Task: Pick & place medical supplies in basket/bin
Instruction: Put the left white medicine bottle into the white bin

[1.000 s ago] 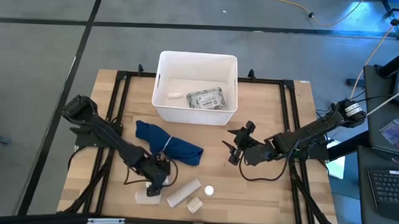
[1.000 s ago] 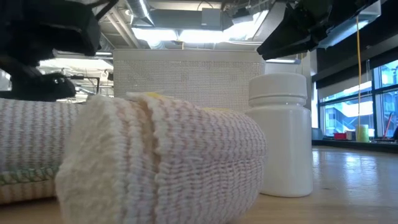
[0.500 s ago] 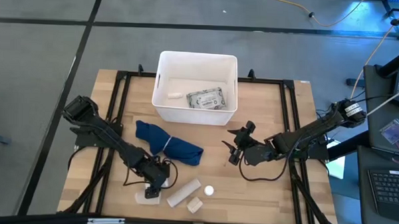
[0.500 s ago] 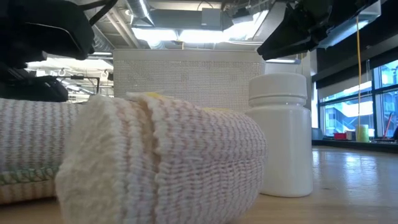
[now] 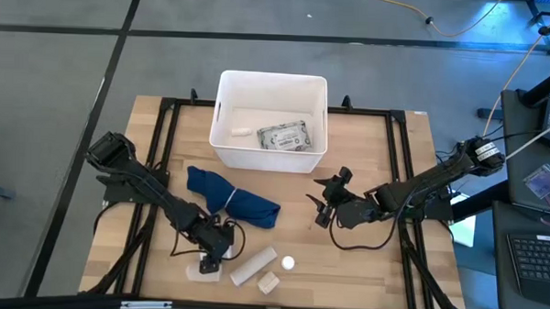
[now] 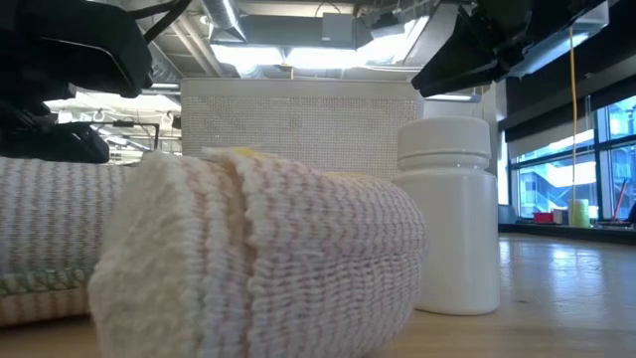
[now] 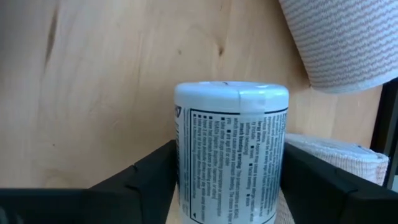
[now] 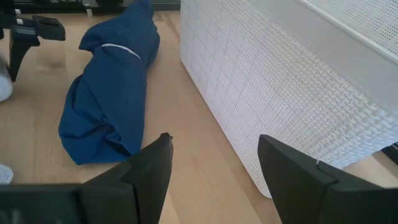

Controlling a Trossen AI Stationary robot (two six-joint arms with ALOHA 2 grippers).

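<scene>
Your left gripper (image 7: 227,186), lower frame, brackets the printed vial (image 7: 229,149) for lifting, grip uncertain; right gripper (image 8: 214,165) waits open, empty.

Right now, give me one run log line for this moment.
left gripper: closing around labelled white bottle | right gripper: open, empty, idle beside bin | bin holds grey packet

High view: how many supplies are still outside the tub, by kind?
Bandage rolls: 3 (long roll, short roll, wide roll)
White bottles: 2 (upright bottle, labelled bottle)
Blue cloth bundle: 1
Total: 6
</scene>
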